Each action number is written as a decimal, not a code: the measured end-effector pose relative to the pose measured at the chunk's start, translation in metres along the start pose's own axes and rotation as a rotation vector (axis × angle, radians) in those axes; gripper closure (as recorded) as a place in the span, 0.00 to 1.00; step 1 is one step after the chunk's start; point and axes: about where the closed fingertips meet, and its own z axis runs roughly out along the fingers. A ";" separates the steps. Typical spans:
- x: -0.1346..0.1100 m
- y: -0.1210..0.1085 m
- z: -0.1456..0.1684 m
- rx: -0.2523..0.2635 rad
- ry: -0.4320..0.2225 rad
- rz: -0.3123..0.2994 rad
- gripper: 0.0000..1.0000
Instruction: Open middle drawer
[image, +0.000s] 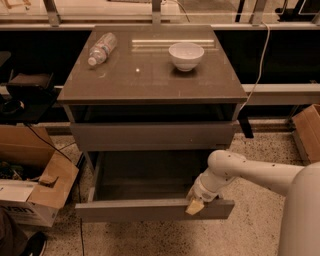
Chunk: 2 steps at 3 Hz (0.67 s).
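Observation:
The middle drawer (135, 210) is pulled well out of the grey-brown cabinet (150, 82), showing its shallow dark interior (145, 175). My gripper (195, 203) is at the right part of the drawer's front panel, half open over its top edge, with a tan fingertip (194, 206) on the outer face. My white arm (260, 172) reaches in from the right. The taller upper drawer front (150, 136) is closed. The lowest drawer is hidden under the open one.
A plastic bottle (101, 48) lies on the cabinet top, and a white bowl (186, 55) stands on it. An open cardboard box (35, 195) sits on the floor at the left, another (307, 130) at the right. A cable (257, 65) hangs behind.

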 end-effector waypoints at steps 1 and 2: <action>0.000 0.017 0.006 -0.042 0.065 -0.030 0.25; 0.009 0.044 0.016 -0.107 0.121 -0.038 0.02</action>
